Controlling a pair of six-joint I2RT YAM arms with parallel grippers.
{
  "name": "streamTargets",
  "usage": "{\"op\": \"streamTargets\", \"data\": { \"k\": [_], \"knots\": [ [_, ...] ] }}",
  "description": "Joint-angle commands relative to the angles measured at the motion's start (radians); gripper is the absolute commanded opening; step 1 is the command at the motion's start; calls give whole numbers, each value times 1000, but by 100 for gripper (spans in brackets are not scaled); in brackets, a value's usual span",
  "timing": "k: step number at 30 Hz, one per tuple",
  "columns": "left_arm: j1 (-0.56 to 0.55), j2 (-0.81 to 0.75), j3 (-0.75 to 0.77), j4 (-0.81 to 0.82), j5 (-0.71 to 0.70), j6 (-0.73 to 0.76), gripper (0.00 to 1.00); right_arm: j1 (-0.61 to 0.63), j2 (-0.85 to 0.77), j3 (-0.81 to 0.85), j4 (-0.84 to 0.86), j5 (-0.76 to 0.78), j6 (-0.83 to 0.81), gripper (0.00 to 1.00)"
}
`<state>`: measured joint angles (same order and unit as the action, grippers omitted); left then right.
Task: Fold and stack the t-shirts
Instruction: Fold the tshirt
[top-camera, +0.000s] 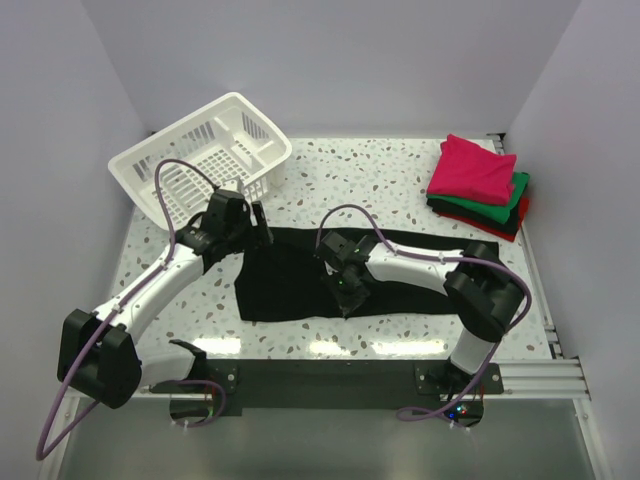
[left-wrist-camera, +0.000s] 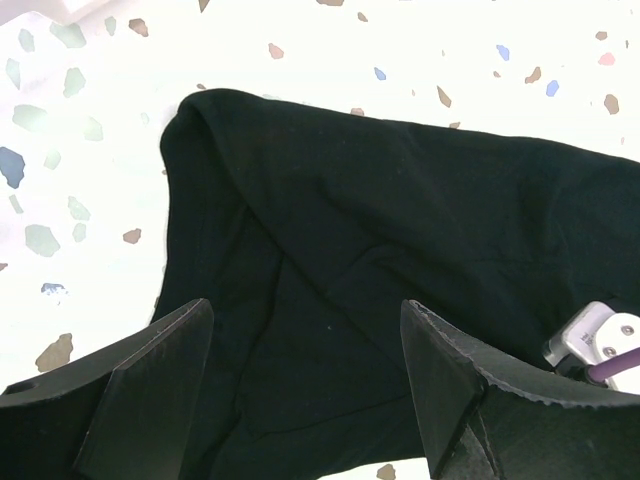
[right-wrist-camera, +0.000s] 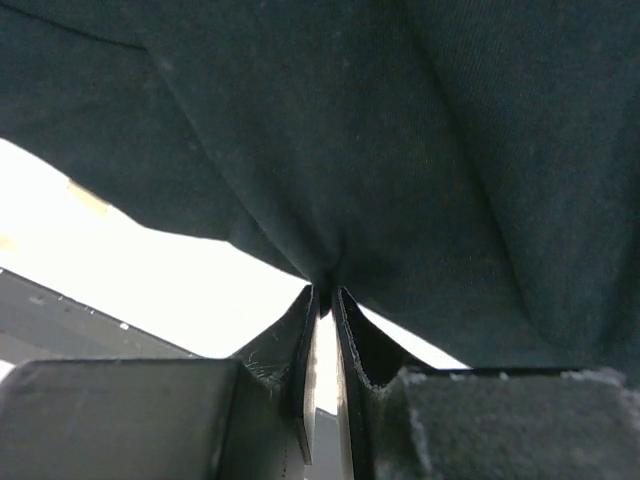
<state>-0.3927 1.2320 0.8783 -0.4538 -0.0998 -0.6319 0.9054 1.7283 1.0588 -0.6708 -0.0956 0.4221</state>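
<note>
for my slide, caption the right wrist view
Right gripper pinching the edge of the black shirt, cloth bunched at its tips.

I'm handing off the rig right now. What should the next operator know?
The left gripper is open above the black shirt's left end, holding nothing.
The right gripper is shut on that shirt's near edge.
The black shirt lies mid-table, not yet fully folded.
Done: the stack in the far right corner, pink on top, then green, black and red.
The basket sits tilted at far left, with no shirts visible in it.
Left to do: finish folding the black shirt and add it to the stack.
</note>
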Motion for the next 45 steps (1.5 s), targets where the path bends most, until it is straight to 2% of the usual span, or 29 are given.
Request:
{"op": "streamTargets", "data": {
  "k": [1,9,16,26,29,32,36,38,41,42,45],
  "knots": [
    [9,-8,5,17,11,20,81,7,-42,73,-76,-6,-20,13],
    [9,4,10,23,12,17,81,7,-7,144,-122,-120,-72,14],
    [9,15,11,29,17,12,81,23,16,175,-88,-263,-112,14],
    [9,23,8,38,17,5,81,46,48,185,-85,-342,-148,14],
    [9,49,10,50,32,-5,80,47,43,188,-82,-314,-143,14],
    [9,60,13,63,38,-9,80,47,31,201,-111,-238,-118,21],
    [-1,72,10,92,74,-18,80,20,-2,193,-165,34,-22,39],
    [-21,72,-2,101,92,-37,80,-17,-67,153,-138,68,9,49],
    [-89,81,-28,125,91,-68,80,-147,-166,81,-96,56,37,58],
    [-127,87,-36,150,94,-78,80,-213,-185,64,-67,50,30,60],
    [-175,142,-41,185,116,-120,80,-296,-197,47,-50,56,-15,61]
  ]
}}
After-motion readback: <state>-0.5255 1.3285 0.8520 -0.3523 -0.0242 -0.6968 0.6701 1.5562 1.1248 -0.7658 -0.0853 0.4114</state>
